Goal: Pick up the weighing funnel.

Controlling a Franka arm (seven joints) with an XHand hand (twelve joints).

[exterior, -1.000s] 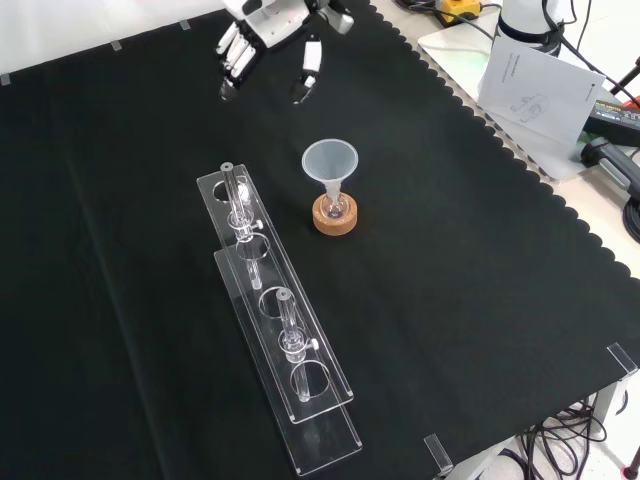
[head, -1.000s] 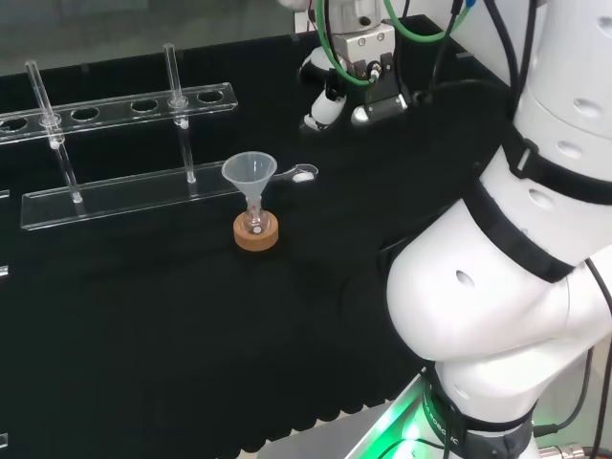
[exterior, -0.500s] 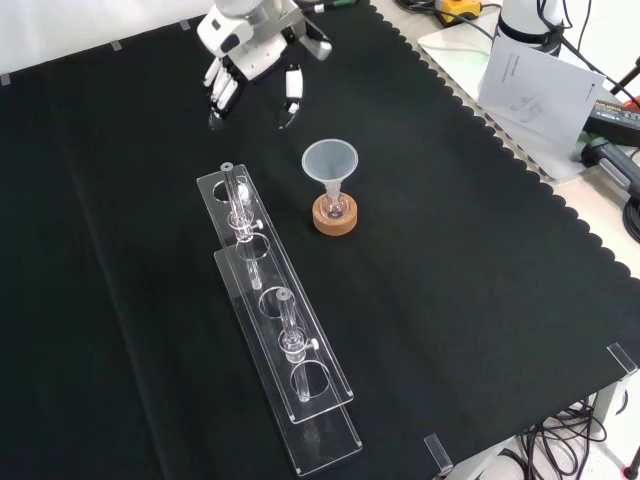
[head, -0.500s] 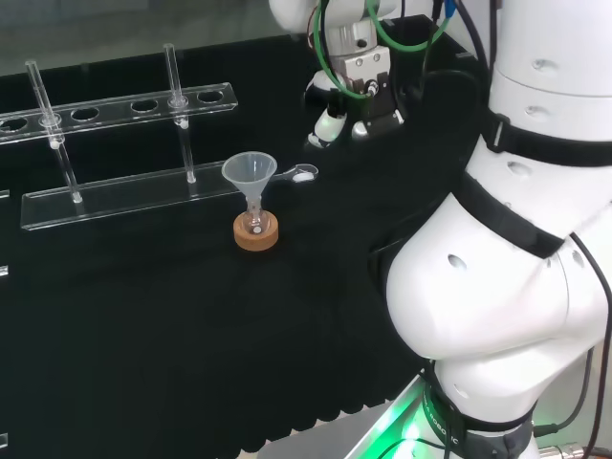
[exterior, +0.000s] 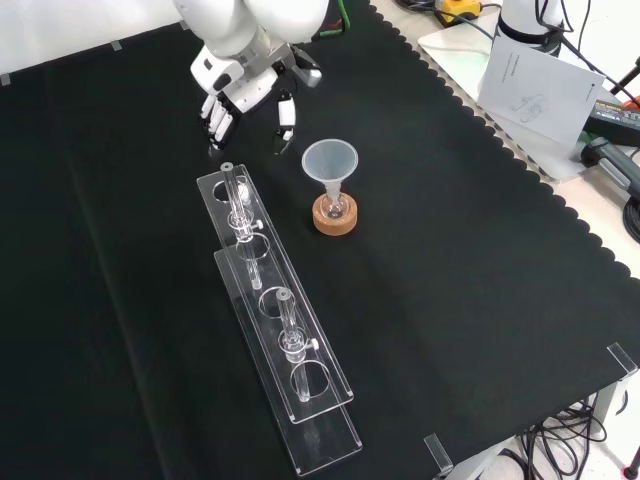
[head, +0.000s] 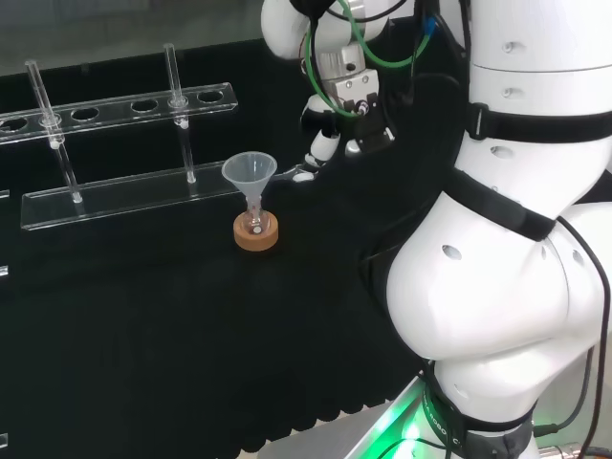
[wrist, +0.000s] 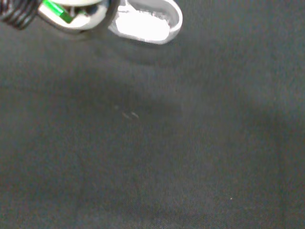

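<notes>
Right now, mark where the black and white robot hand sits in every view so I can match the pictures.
Head view: the hand hangs open, up-right of the clear cone-shaped funnel.
Front view: the hand is up-left of that funnel.
Wrist view: a blurred white part of the hand, close over the black cloth.
Shared landmark: the funnel on its cork ring.

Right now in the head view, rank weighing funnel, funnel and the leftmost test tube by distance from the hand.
1. weighing funnel, on the cloth just under the hand.
2. funnel, left of that, standing in its flask.
3. leftmost test tube, upright at the rack's far left.
</notes>
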